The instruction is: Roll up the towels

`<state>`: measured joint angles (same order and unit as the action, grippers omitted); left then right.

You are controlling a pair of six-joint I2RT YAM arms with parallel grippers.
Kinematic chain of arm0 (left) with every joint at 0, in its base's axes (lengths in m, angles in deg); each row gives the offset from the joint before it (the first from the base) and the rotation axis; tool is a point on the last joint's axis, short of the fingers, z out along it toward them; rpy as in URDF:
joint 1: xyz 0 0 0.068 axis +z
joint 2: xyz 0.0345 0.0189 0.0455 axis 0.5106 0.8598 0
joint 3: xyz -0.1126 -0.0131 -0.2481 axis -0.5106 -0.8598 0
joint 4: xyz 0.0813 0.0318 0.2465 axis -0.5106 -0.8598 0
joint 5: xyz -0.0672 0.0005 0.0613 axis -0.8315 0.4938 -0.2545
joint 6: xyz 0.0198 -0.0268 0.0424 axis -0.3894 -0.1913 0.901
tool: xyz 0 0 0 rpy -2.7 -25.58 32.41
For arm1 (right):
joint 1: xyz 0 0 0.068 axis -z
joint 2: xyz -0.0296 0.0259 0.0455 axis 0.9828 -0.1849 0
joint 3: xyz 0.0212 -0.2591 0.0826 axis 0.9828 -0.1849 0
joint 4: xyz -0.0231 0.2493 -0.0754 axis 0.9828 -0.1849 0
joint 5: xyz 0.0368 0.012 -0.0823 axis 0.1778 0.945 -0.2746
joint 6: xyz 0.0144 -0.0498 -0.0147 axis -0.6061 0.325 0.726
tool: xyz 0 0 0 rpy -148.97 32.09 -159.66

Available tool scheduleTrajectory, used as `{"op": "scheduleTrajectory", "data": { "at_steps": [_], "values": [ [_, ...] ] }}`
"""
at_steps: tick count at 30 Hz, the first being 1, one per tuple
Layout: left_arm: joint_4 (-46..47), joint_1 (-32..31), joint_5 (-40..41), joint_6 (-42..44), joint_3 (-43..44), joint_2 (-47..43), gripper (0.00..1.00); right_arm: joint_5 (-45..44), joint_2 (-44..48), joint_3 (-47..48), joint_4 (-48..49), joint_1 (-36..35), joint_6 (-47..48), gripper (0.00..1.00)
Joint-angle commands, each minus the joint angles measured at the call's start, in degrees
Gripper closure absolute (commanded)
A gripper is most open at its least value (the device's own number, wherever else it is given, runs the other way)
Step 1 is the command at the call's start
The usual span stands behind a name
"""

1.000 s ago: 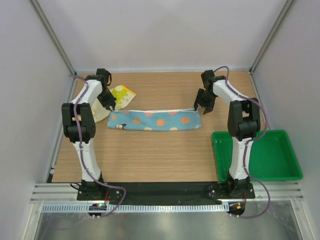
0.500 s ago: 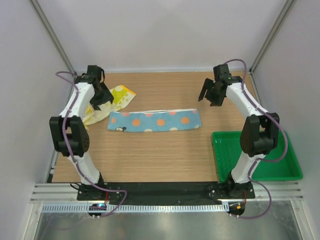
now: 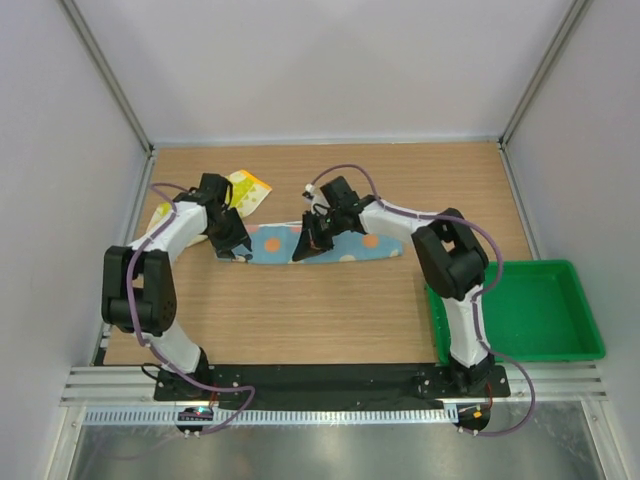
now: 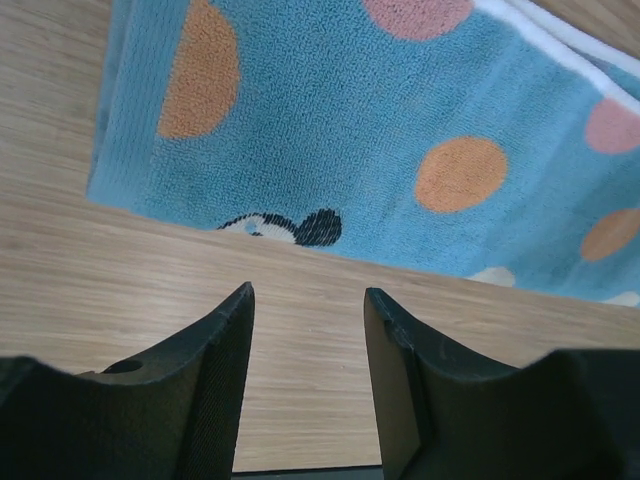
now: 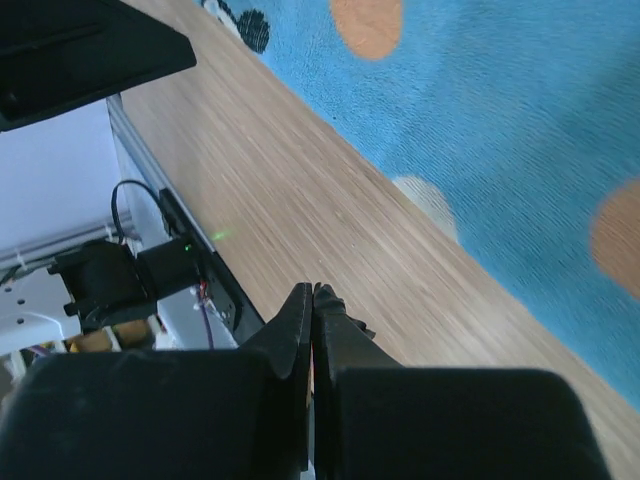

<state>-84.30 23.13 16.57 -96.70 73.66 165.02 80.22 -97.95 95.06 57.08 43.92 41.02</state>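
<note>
- Currently the blue towel lies flat on the table as a long folded strip, not yet rolled. The yellow towel sits crumpled at the far left, partly hidden behind your left arm.
- Left gripper: the jaws stand apart with nothing between them, over the near edge of the strip's left end. If you close from here, you likely catch air, not cloth. Get down to the cloth first.
- Right gripper: the fingers are pressed together and empty, by the strip's near edge around its middle. Shut fingers can only push, and a shove mid-strip would probably bunch or skew the fold rather than start a roll.
- Neither gripper touches the table, but a blind descent could scrape it.
- Both grippers work the left half of the strip, near each other. If both go for the same end, expect them to crowd or knock.
- Lifting only one corner likely gives a slanted, cone-shaped roll and lets the folded layers slip apart.
- The yellow towel lies just beside your left arm, and a wide sweep could drag it along.
- The green tray sits well apart at the right and looks like no hazard.
</note>
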Motion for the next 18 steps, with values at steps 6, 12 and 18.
{"op": "scheduleTrajectory", "data": {
  "at_steps": [6,12,18],
  "values": [
    [6.4,1.1,-0.3,-1.6,-0.5,3.9,0.56,12.5,-8.5,6.6,9.9,-2.5,-1.9,0.99],
    [7.1,3.3,3.6,-4.0,-1.4,6.2,0.6,15.6,-12.5,8.1,13.9,-1.9,-4.0,0.99],
    [5.9,4.1,7.0,-4.8,-1.5,8.9,0.63,18.8,-15.4,7.8,23.0,-1.8,-9.7,0.99]
  ]
}}
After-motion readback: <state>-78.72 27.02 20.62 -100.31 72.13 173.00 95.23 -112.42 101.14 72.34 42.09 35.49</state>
